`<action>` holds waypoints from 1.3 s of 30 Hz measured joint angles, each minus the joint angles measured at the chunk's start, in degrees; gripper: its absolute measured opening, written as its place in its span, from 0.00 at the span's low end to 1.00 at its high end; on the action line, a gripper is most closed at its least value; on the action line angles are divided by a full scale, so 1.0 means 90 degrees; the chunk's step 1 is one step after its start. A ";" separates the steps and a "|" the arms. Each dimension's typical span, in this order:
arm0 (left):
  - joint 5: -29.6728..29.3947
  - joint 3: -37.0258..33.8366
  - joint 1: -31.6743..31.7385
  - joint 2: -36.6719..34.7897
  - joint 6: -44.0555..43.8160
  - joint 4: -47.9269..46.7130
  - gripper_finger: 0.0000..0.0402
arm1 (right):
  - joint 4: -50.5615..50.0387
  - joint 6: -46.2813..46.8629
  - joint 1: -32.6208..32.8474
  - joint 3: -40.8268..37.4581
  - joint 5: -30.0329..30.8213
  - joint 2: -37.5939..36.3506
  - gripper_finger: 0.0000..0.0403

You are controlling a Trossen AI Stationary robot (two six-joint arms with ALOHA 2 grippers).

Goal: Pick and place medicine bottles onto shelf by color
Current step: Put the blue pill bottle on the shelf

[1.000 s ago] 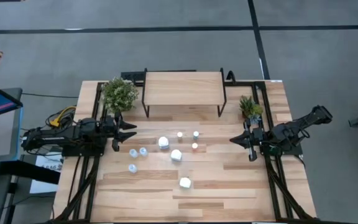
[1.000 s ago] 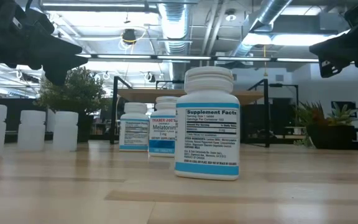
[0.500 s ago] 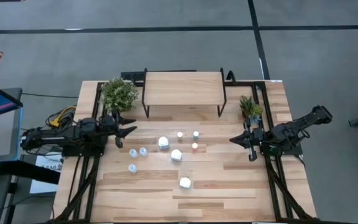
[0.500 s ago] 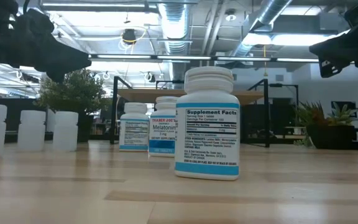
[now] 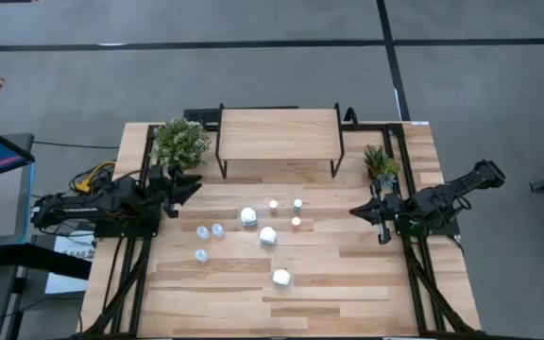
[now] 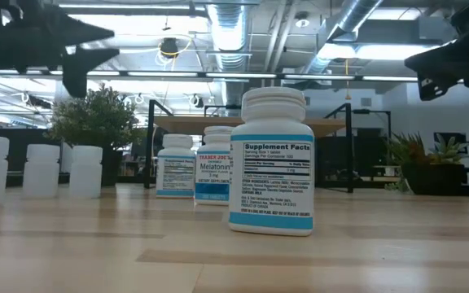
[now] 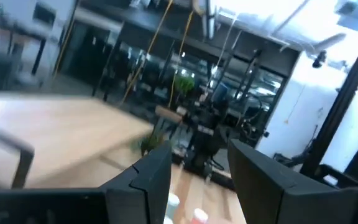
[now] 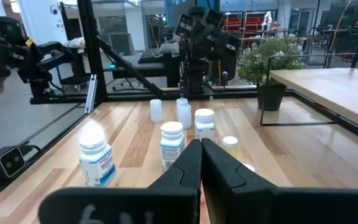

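Observation:
Nine medicine bottles stand upright on their bases mid-table. Three are pale-blue (image 5: 202, 231), (image 5: 218, 229), (image 5: 201, 255). Three are chunky white (image 5: 248, 216), (image 5: 267, 235), (image 5: 280, 278). Three are tiny (image 5: 273, 204), (image 5: 297, 203), (image 5: 296, 222). The shelf (image 5: 280, 134) stands at the far edge with its board bare. My left gripper (image 5: 185, 189) is open and empty, above the table left of the pale-blue bottles; its fingers gape in the left wrist view (image 7: 197, 180). My right gripper (image 5: 355, 212) is shut and empty, right of the tiny bottles, and also shows in the right wrist view (image 8: 201, 163).
A potted plant (image 5: 180, 142) stands left of the shelf, close to my left gripper. A smaller plant (image 5: 380, 162) stands right of the shelf, by my right arm. Bare planks (image 5: 329, 283) lie toward the near edge.
My left gripper has risen and drawn back a little toward the table's left and far side, its fingers tipping up from slanting down to about level. The bottles and my right arm have kept still.

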 joint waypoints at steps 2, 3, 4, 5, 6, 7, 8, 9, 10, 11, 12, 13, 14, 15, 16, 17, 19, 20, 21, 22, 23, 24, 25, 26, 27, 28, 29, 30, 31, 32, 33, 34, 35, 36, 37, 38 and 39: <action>0.0200 0.0000 0.0000 0.0000 0.0440 0.0023 0.36 | 0.0345 0.0002 0.0000 0.0000 0.0000 0.0000 0.08; 0.0314 0.0000 0.0000 0.0000 0.0551 -0.0002 0.36 | 0.0497 0.0006 0.0000 0.0007 0.0000 -0.0005 0.08; 0.0420 0.0000 -0.0002 0.0004 0.0582 -0.0011 0.36 | 0.0625 0.0006 0.0000 0.0007 0.0000 -0.0003 0.08; 0.0518 0.0000 -0.0002 0.0015 0.0548 -0.0004 0.36 | 0.0776 0.0008 0.0000 0.0007 0.0000 0.0001 0.08; 0.0589 0.0001 -0.0003 0.0054 0.0404 0.0031 0.36 | 0.1012 0.0015 0.0000 0.0007 0.0000 0.0002 0.08; 0.0598 0.0003 -0.0010 0.0106 0.0229 0.0078 0.35 | 0.1290 0.0023 0.0000 0.0007 0.0000 -0.0003 0.08; 0.0593 0.0028 -0.0027 0.0156 0.0075 0.0121 0.34 | 0.1611 0.0120 0.0000 0.0007 0.0000 -0.0003 0.08; 0.0575 0.0053 -0.0055 0.0214 -0.0028 0.0120 0.33 | 0.1997 0.0340 0.0000 0.0007 0.0000 -0.0001 0.08; 0.0565 0.0133 -0.0098 0.0324 -0.0062 0.0057 0.32 | 0.2436 0.0641 0.0000 0.0007 0.0000 -0.0001 0.08; 0.0568 0.0241 -0.0142 0.0468 -0.0045 0.0138 0.31 | 0.2862 0.0924 0.0000 0.0013 0.0001 -0.0002 0.08; 0.0571 0.0343 -0.0186 0.0613 0.0044 0.0252 0.30 | 0.3215 0.1199 0.0000 0.0022 0.0000 -0.0005 0.08; 0.0570 0.0450 -0.0229 0.0764 0.0187 0.0376 0.29 | 0.3476 0.1488 0.0003 0.0027 0.0000 -0.0005 0.08; 0.0569 0.0584 -0.0267 0.0915 0.0355 0.0506 0.28 | 0.3645 0.1787 0.0014 0.0027 0.0000 -0.0005 0.08; 0.0567 0.0715 -0.0303 0.1089 0.0515 0.0609 0.27 | 0.3789 0.2044 0.0014 0.0024 -0.0004 -0.0003 0.08; 0.0565 0.0813 -0.0335 0.1273 0.0661 0.0692 0.26 | 0.3895 0.2202 0.0012 0.0024 -0.0018 -0.0003 0.08; 0.0565 0.0911 -0.0353 0.1455 0.0790 0.0694 0.25 | 0.3947 0.2254 0.0012 0.0025 -0.0022 -0.0005 0.08; 0.0563 0.1123 -0.0383 0.1781 0.0956 0.0669 0.25 | 0.3840 0.2162 0.0012 0.0024 -0.0025 -0.0003 0.08; 0.0563 0.1209 -0.0388 0.1928 0.0959 0.0671 0.25 | 0.3802 0.2006 0.0012 0.0024 -0.0015 -0.0001 0.08; 0.0563 0.1289 -0.0391 0.2074 0.0908 0.0669 0.25 | 0.3799 0.1930 0.0012 0.0024 0.0001 0.0000 0.08; 0.0565 0.1379 -0.0389 0.2217 0.0808 0.0674 0.25 | 0.3813 0.1914 0.0012 0.0024 0.0003 -0.0002 0.08; 0.0583 0.1457 -0.0389 0.2354 0.0691 0.0685 0.25 | 0.3817 0.1902 0.0006 0.0024 0.0003 -0.0003 0.08; 0.0613 0.1515 -0.0389 0.2474 0.0590 0.0675 0.25 | 0.3816 0.1899 0.0005 0.0024 0.0002 -0.0001 0.08; 0.0658 0.1576 -0.0389 0.2590 0.0501 0.0668 0.25 | 0.3828 0.1897 0.0005 0.0024 0.0002 -0.0001 0.08; 0.0721 0.1643 -0.0389 0.2711 0.0385 0.0668 0.26 | 0.3872 0.1896 0.0005 0.0024 0.0002 -0.0001 0.08; 0.0765 0.1698 -0.0389 0.2802 0.0233 0.0668 0.27 | 0.3896 0.1891 0.0005 0.0024 0.0002 -0.0003 0.08; 0.0783 0.1747 -0.0389 0.2883 0.0064 0.0666 0.28 | 0.3896 0.1849 0.0005 0.0024 0.0002 -0.0003 0.08; 0.0807 0.1801 -0.0389 0.2954 -0.0096 0.0659 0.29 | 0.3883 0.1827 0.0005 0.0024 0.0002 -0.0003 0.08; 0.0827 0.1857 -0.0389 0.3020 -0.0247 0.0660 0.30 | 0.3882 0.1826 0.0000 0.0024 0.0003 -0.0001 0.08; 0.0876 0.1910 -0.0389 0.3077 -0.0386 0.0666 0.32 | 0.3912 0.1831 -0.0009 0.0024 0.0075 -0.0001 0.08; 0.0912 0.1957 -0.0389 0.3130 -0.0524 0.0667 0.34 | 0.3986 0.1932 -0.0022 0.0024 0.0219 -0.0001 0.08; 0.0917 0.2000 -0.0389 0.3178 -0.0662 0.0666 0.36 | 0.4089 0.2122 -0.0049 0.0024 0.0353 -0.0001 0.08; 0.0917 0.2038 -0.0389 0.3219 -0.0762 0.0665 0.38 | 0.4179 0.2230 -0.0074 0.0033 0.0387 -0.0003 0.08; 0.0917 0.2065 -0.0389 0.3253 -0.0806 0.0671 0.41 | 0.4186 0.2219 -0.0097 0.0087 0.0373 -0.0001 0.08; 0.0911 0.2074 -0.0389 0.3271 -0.0812 0.0675 0.44 | 0.4162 0.2126 -0.0104 0.0189 0.0304 0.0021 0.09; 0.0889 0.2074 -0.0389 0.3286 -0.0809 0.0682 0.46 | 0.4164 0.2003 -0.0117 0.0324 0.0219 0.0079 0.10; 0.0865 0.2076 -0.0389 0.3293 -0.0804 0.0676 0.48 | 0.4156 0.1867 -0.0119 0.0479 0.0163 0.0167 0.11; 0.0858 0.2076 -0.0389 0.3293 -0.0806 0.0664 0.51 | 0.4063 0.1729 -0.0119 0.0683 0.0129 0.0288 0.13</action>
